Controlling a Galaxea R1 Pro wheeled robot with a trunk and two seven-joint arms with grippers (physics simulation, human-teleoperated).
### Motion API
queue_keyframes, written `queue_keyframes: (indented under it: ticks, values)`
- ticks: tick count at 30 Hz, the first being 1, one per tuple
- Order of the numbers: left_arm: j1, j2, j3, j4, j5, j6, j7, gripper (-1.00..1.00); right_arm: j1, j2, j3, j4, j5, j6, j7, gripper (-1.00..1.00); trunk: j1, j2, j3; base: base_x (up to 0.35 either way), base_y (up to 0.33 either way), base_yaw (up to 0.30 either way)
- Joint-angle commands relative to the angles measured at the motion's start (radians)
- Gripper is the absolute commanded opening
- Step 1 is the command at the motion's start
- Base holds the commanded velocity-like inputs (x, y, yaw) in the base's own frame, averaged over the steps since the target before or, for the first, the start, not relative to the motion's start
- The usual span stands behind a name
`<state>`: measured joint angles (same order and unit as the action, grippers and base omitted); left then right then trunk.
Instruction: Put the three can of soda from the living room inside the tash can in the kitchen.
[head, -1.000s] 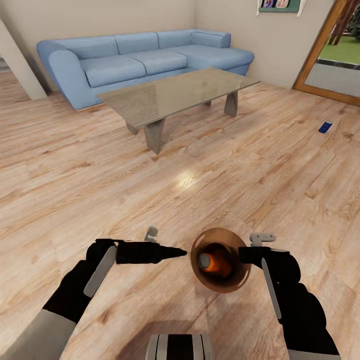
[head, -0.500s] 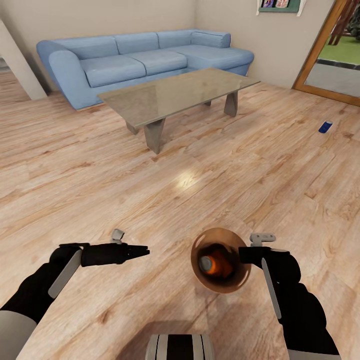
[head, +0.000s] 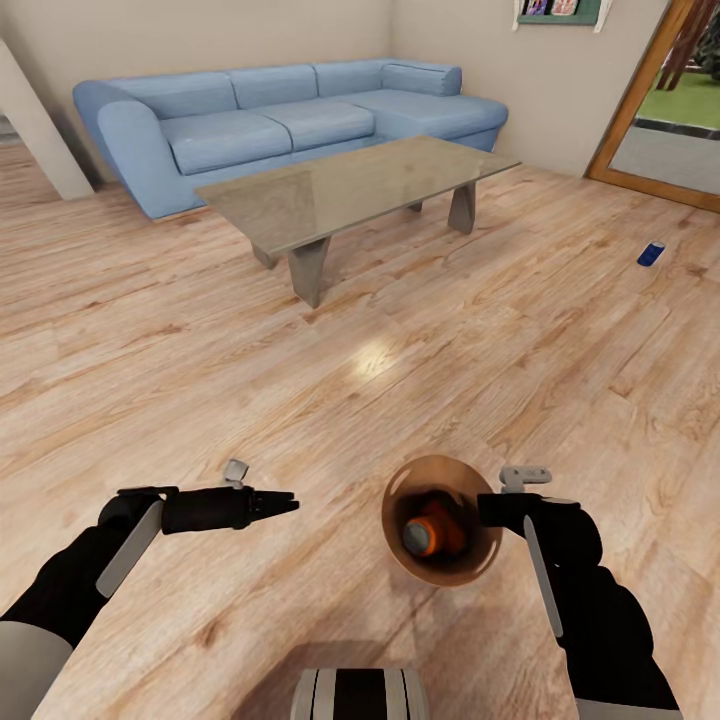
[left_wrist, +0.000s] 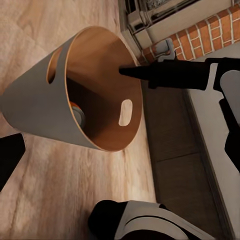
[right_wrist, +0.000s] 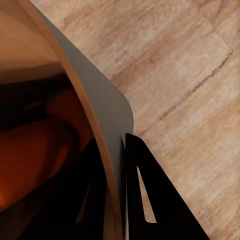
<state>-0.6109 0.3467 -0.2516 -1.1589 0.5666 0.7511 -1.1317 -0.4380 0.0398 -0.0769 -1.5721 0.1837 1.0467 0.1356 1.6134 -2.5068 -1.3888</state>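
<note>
While the right gripper (head: 492, 508) pinches the wall of the tash can (head: 396, 542) between its fingers, an orange can of soda (head: 425, 533) lies inside it. The left gripper (head: 285, 501) hangs apart to the bin's left, fingers spread wide, holding nothing. A dark blue can (head: 651, 254) lies on the floor (head: 300, 400) far off.

**What stays hidden**

Deep inside the trash can (head: 398, 500), an orange soda can (head: 428, 534) shows just its grey end and some side; whether a second lies beneath, I can't tell. The blue can (head: 651, 254) far off on the floor is too small to read. The glass door frame (head: 640, 100) is cut off at the edge.
</note>
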Motion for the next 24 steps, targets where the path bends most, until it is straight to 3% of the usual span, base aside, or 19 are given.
queue_keyframes:
  ticks: [1,6,10,18,24]
  values:
    - [0.000,0.000,0.000,0.002,-0.001,-0.001,0.004,1.00,0.000,0.000,-0.001,0.000,-0.013,0.001,0.006,-1.00,0.000,0.000,0.000,0.000,0.000,0.000]
    - [0.000,-0.001,0.000,0.002,-0.006,0.002,0.075,1.00,-0.001,0.005,-0.011,0.000,-0.013,0.001,0.008,-1.00,0.000,0.000,0.003,0.000,0.000,0.000]
    - [0.000,-0.002,0.000,0.001,-0.007,0.003,0.092,1.00,-0.001,0.007,-0.035,0.000,-0.013,0.001,0.009,-1.00,0.000,0.000,0.009,0.000,0.000,0.000]
    - [0.000,-0.004,0.000,0.005,-0.006,0.002,0.100,1.00,-0.001,0.006,-0.038,0.000,-0.013,0.001,0.009,-1.00,0.000,0.000,0.022,0.000,0.000,0.000]
    - [0.000,-0.010,0.000,0.015,0.000,-0.002,0.167,1.00,-0.001,0.004,-0.038,0.000,-0.013,0.001,0.009,-1.00,0.000,0.000,0.031,0.000,0.000,0.000]
